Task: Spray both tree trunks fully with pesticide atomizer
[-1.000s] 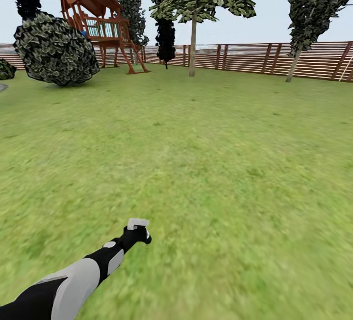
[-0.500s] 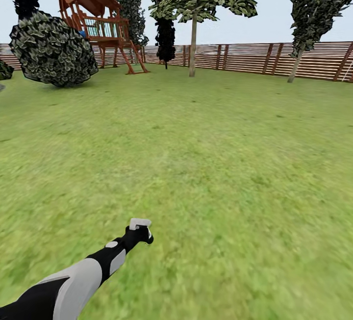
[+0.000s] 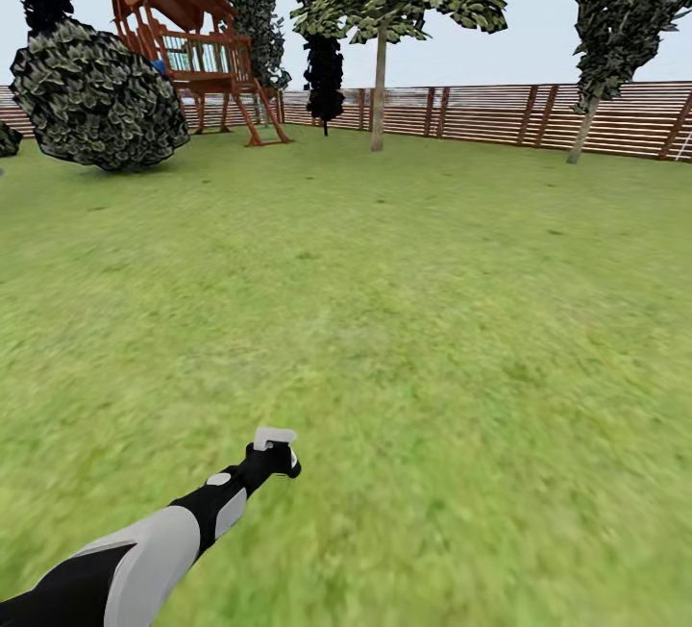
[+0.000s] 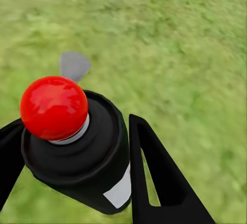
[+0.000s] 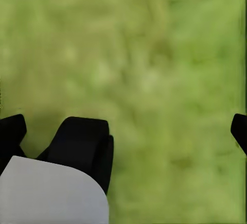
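Clamped in the left gripper (image 4: 77, 183), the atomizer (image 4: 77, 157) is held; trees (image 3: 380, 79) at 12 o'clock remain unsprayed.

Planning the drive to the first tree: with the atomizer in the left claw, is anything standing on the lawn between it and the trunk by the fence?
Nothing visible does. The left claw holds the pesticide atomizer, and open grass runs up to the tree trunk. The round bush and playhouse stand well to the left of that line.
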You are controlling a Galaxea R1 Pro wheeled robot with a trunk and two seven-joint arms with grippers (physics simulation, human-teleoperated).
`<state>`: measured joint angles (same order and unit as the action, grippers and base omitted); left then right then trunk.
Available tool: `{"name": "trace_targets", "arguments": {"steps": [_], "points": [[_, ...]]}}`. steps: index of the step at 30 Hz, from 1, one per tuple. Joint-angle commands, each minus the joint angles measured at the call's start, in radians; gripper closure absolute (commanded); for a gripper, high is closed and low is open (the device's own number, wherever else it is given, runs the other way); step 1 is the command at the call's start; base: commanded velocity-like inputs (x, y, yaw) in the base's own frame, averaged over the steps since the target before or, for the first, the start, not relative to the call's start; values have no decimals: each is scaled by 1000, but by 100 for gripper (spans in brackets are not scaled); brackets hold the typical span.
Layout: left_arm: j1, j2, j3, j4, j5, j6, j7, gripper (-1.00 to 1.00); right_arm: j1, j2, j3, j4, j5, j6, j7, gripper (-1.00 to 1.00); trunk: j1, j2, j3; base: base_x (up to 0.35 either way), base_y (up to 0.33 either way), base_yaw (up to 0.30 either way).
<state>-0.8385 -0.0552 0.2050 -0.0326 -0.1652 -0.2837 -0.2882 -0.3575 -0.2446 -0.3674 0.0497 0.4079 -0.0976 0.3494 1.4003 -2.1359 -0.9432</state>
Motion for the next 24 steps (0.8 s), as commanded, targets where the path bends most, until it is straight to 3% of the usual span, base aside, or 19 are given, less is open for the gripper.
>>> {"name": "trace_targets", "arguments": {"steps": [1, 24], "points": [[-1, 0, 9, 0, -10, -3, -2, 100, -1, -1, -8, 4, 9, -7, 0, -100, 0, 0, -1, 350, 0, 0], [-1, 0, 9, 2, -10, -3, -2, 100, -1, -1, -8, 4, 9, -7, 0, -100, 0, 0, -1, 350, 0, 0]]}}
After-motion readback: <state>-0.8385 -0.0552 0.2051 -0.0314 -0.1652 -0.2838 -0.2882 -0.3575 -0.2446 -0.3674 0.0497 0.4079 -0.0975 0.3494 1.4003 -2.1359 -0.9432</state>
